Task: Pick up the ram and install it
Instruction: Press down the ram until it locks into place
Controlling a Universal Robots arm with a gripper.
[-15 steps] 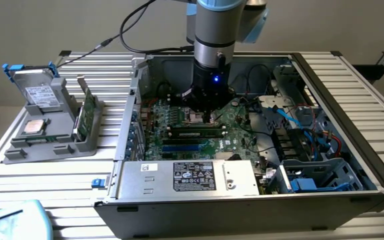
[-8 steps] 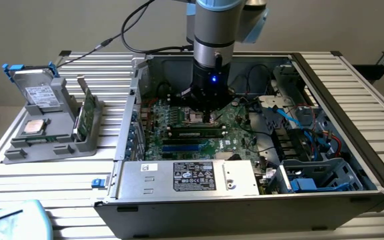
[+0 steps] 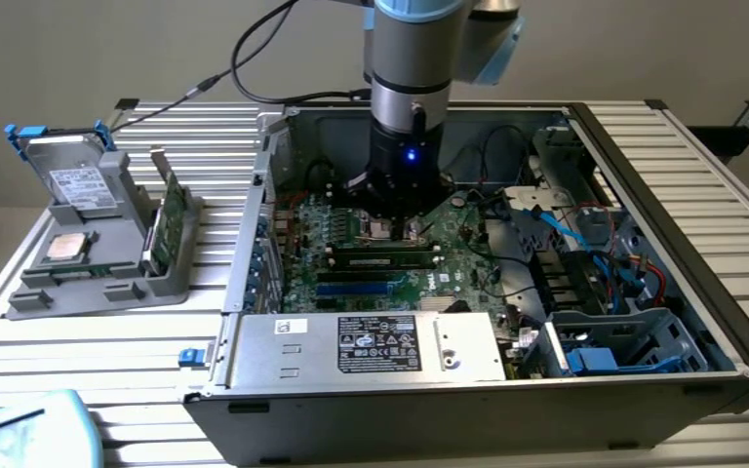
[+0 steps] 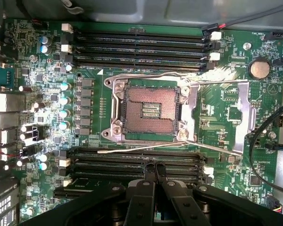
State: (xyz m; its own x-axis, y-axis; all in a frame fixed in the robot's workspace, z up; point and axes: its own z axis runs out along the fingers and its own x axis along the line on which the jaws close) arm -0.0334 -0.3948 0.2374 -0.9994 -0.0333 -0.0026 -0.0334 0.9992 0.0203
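A ram stick lies seated lengthwise in a slot on the motherboard inside the open computer case, just in front of the arm's tool in the exterior view. It is a long narrow green board with dark chips along it. A second green stick stands on edge in a grey holder tray on the slatted tabletop, well apart from the case toward the exterior view's left. The same tray carries a square silver processor chip lying flat and a boxy grey drive with a white label propped upright behind it.

The gripper hangs inside the case, right above the board, and its two black fingers are pressed together with their tips meeting and nothing between them. In the wrist view those tips sit over the bank of black memory slots that lies just beside the open processor socket, whose metal frame is lifted and whose contact field is bare. Another bank of slots runs along the far side of the socket. A round coin battery sits near the board's edge.

In the exterior view a grey power supply with a black label fills the front of the case, and blue and red cables run through the bay toward the exterior view's right.
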